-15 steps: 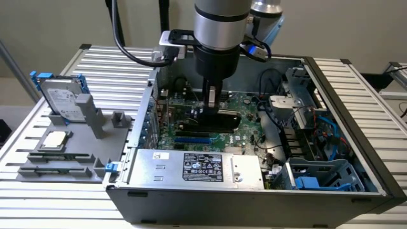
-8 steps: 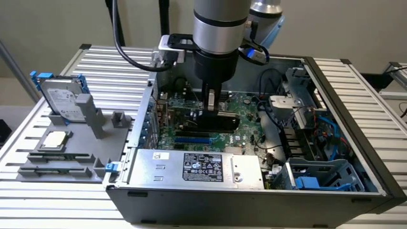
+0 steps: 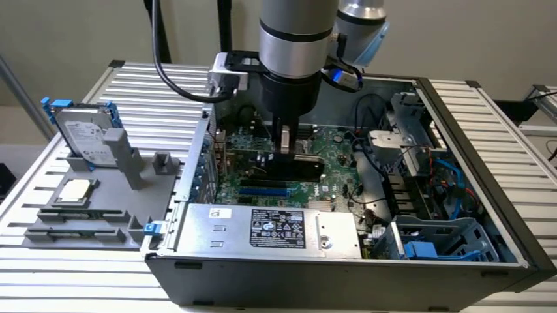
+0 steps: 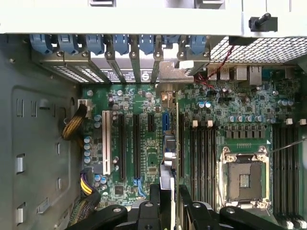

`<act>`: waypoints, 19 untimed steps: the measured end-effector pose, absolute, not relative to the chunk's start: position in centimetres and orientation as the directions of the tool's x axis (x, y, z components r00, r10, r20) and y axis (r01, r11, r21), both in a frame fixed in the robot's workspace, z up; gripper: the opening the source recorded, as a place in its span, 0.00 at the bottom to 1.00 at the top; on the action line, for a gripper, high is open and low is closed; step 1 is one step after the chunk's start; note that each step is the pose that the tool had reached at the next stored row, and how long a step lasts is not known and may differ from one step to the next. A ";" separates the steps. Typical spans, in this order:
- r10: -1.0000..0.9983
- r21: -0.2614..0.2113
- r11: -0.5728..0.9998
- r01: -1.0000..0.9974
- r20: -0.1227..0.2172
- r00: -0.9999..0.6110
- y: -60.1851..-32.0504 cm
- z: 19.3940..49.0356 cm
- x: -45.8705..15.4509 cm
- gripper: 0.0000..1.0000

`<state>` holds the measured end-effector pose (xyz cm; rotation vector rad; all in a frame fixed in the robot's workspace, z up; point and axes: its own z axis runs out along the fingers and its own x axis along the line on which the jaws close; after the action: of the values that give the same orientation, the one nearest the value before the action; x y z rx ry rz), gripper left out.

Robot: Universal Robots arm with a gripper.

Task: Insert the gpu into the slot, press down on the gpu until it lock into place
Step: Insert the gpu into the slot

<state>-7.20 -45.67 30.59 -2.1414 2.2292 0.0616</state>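
gpu point(image 3: 296, 171) on edge, long axis parallel to slot point(image 3: 263, 193); tool point(image 4: 169, 195) clamps it.

The grey metal computer case point(image 3: 304, 280) is open at the top, so the way down to the green circuit board point(image 3: 335, 147) is free from above. The gripper point(image 3: 285, 149), closed on the thin flat black gpu card point(image 3: 291, 171), takes the middle. The silver power-supply box point(image 3: 270, 228) blocks the near side. The blue-grey plastic drive cage point(image 3: 435, 238) and black cables point(image 3: 374, 105) crowd the exterior view's right.
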 end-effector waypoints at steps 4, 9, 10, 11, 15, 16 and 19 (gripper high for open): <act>-0.997 -0.006 0.040 -0.999 -0.063 -0.040 -45.7 30.3 -7.7 0.26; -0.997 -0.006 0.040 -0.999 -0.063 -0.040 -45.7 30.0 -8.0 0.26; -0.997 -0.006 0.040 -0.999 -0.063 -0.040 -45.7 29.9 -8.0 0.26; -0.997 -0.007 0.040 -0.999 -0.063 -0.040 -45.7 29.8 -8.1 0.26; -0.997 -0.008 0.040 -0.999 -0.061 -0.040 -45.7 29.6 -8.3 0.26; -0.997 -0.008 0.040 -0.999 -0.061 -0.040 -45.7 29.5 -8.3 0.26; -0.997 -0.008 0.040 -0.999 -0.060 -0.040 -45.7 29.4 -8.4 0.26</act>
<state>-8.42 -45.67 29.38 -2.1425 2.2301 0.0552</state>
